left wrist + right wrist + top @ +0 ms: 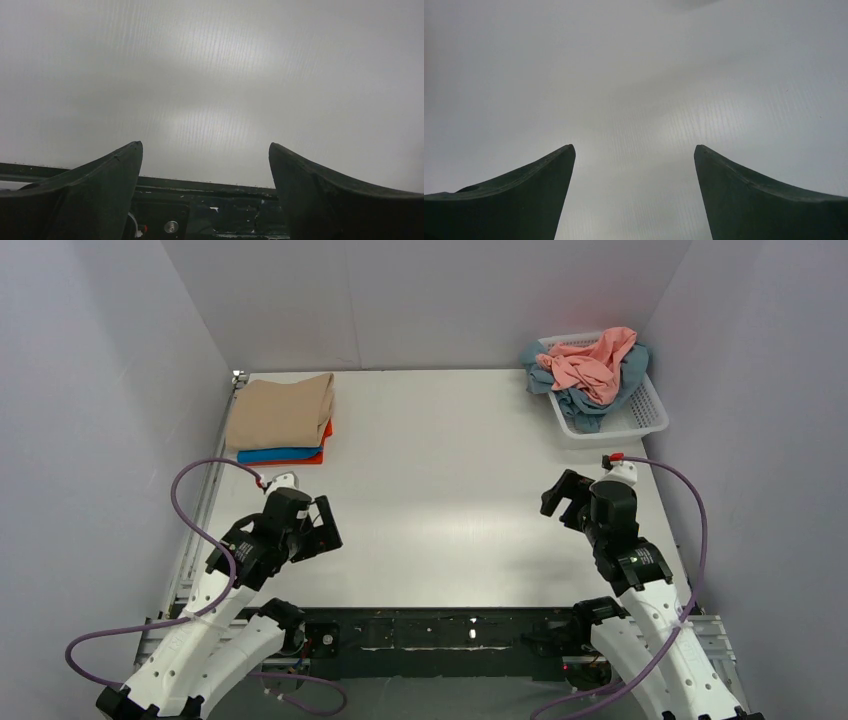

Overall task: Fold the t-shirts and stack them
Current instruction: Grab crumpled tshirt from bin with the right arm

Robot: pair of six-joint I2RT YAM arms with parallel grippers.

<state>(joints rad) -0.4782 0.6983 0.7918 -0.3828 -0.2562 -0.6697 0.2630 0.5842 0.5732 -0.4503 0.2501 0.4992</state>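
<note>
A folded stack sits at the table's far left: the beige tan t-shirt [280, 411] on top, the bright blue one [276, 454] under it, the orange one [322, 443] at the bottom. The salmon pink t-shirt [595, 364] lies crumpled on the dusty grey-blue one [584, 403] in the basket at the far right. My left gripper [326, 527] is open and empty over the near left of the table; its wrist view [205, 150] shows only bare table and the table's near edge. My right gripper [562, 503] is open and empty at the near right; its wrist view [634, 150] shows only bare table.
A white plastic lattice basket [648, 418] stands at the far right corner. Grey walls close in the table on three sides. Purple cables loop beside both arms. The black frame of the arm mounts [440, 630] runs along the near edge.
</note>
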